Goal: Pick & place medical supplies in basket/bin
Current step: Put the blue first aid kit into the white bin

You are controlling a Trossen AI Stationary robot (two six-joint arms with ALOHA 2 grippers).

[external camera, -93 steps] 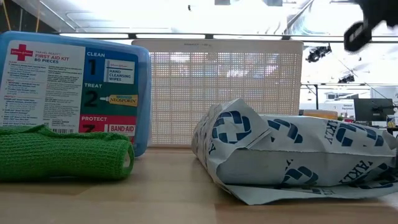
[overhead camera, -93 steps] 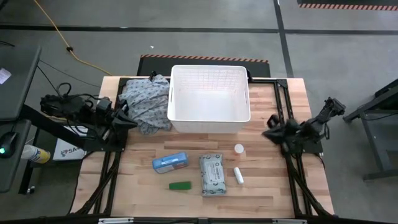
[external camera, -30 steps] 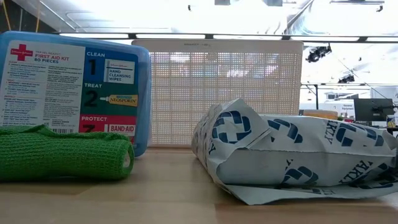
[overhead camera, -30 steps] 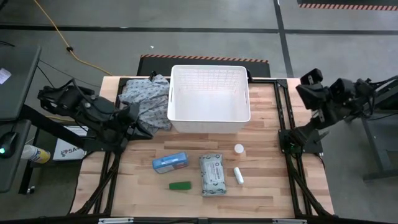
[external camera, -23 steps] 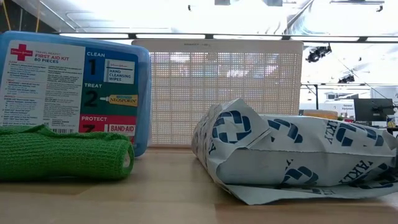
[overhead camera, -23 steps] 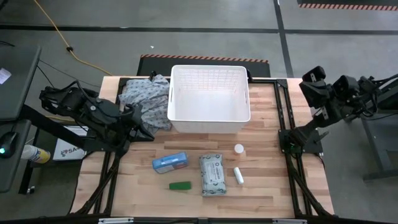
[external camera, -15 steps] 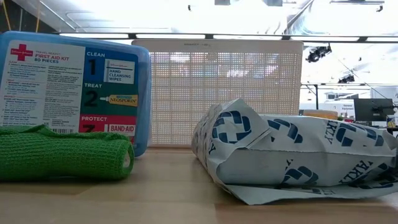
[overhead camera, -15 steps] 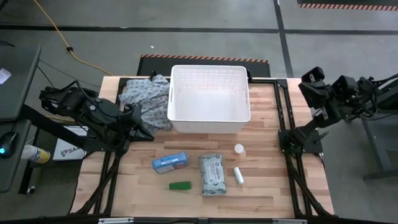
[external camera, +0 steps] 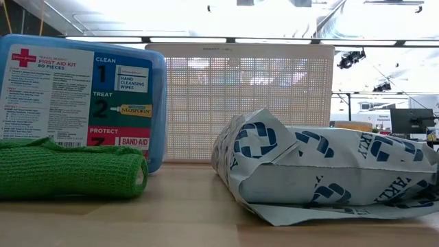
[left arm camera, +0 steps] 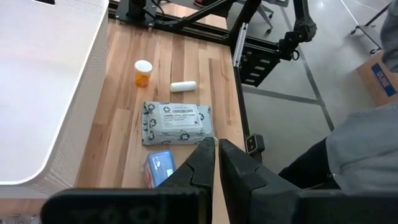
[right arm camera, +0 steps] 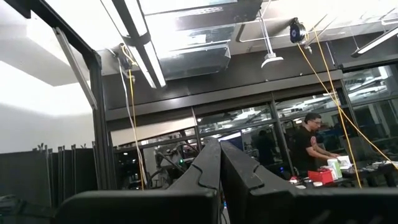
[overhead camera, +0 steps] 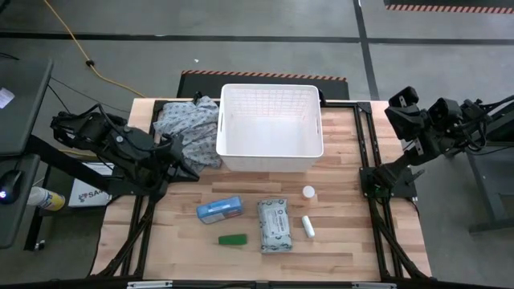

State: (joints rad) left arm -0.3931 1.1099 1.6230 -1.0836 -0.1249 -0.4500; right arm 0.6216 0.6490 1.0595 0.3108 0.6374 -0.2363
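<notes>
The white gridded basket [overhead camera: 271,120] stands at the table's far middle. In front of it lie the blue-white packet [overhead camera: 219,209], the green bar [overhead camera: 233,239], the grey-white soft pack [overhead camera: 275,225], the white-capped orange vial [overhead camera: 308,193] and the white tube [overhead camera: 308,226], all flat on the wood except the upright vial and packet. My left gripper [overhead camera: 189,167] hangs slightly open and empty above the table's left part, beside the basket's near left corner. In its wrist view it points toward the pack [left arm camera: 177,123]. My right gripper [overhead camera: 395,108] is shut, raised off the table's right edge and aimed up into the room.
A grey patterned cloth [overhead camera: 187,128] lies heaped against the basket's left wall. In the low view the packet [external camera: 82,96], the bar [external camera: 68,171] and the pack [external camera: 322,171] stand before the basket wall [external camera: 240,103]. A person [right arm camera: 311,146] works far off in the room.
My left gripper has edged a little toward the table's near right, then kept still. None of the supplies has moved.
</notes>
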